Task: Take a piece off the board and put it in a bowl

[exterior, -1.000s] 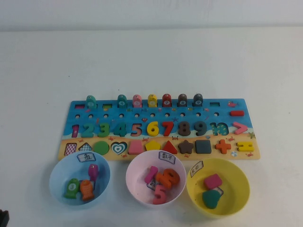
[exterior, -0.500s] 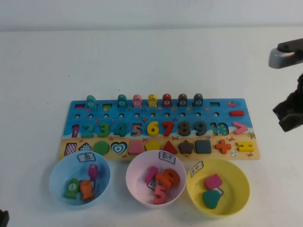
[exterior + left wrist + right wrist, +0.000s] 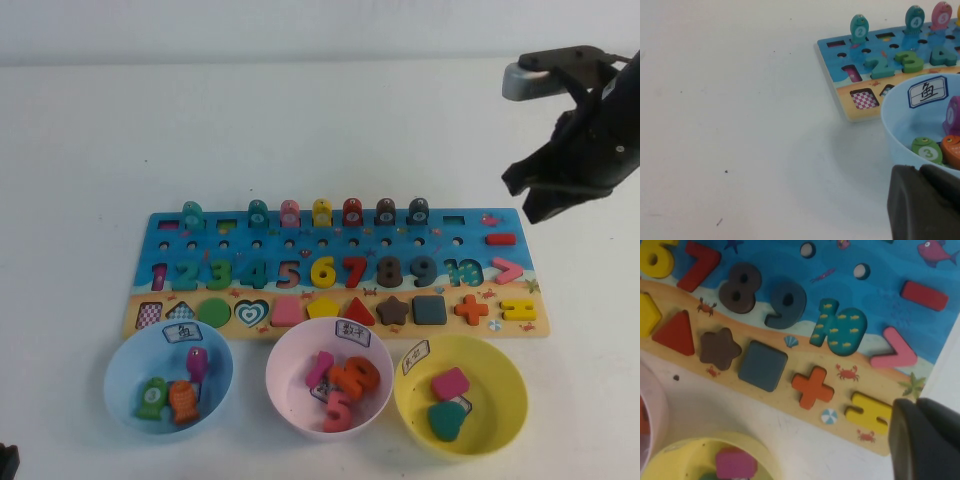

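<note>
the red minus piece [image 3: 499,239] sits in its slot at the right end of the board [image 3: 200,250], so lifting it and dropping it in the yellow bowl [image 3: 500,400] both remain. the right claw [image 3: 545,190] has come further in over the tabletop since 0.5 s ago and hangs above the board's right end; i cannot tell its opening. the left claw [image 3: 925,205] is parked by the light blue bowl [image 3: 895,125], opening likewise unclear.

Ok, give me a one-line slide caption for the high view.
Right gripper hovers beyond the long blue puzzle board's right end, small red minus bar seated, round yellow plastic bowl waiting; left gripper barely seen.
</note>
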Motion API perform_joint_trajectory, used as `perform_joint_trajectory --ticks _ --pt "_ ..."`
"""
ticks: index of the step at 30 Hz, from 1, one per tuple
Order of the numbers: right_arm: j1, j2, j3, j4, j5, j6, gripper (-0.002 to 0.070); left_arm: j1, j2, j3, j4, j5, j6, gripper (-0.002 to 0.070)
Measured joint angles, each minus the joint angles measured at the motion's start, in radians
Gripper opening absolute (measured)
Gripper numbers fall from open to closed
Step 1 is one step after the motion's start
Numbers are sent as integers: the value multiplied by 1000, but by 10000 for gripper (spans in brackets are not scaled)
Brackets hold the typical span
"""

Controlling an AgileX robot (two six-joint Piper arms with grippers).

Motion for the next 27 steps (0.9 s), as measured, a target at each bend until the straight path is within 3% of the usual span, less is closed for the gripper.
perform_joint_trajectory --ticks 10,17,20,24,27 --pt "14 196 -224 -87 103 58 -17 0 0 0 0 0 0 -5" --pt "83 326 -364 -182 109 97 -17 0 0 0 0 0 0 -5" --pt "91 353 -374 -178 109 104 10 0 0 0 0 0 0 -5" --pt "78 372 -376 -162 110 154 173 0 0 0 0 0 0 -5" --pt "57 381 -378 -151 112 200 359 0 0 0 0 0 0 -5"
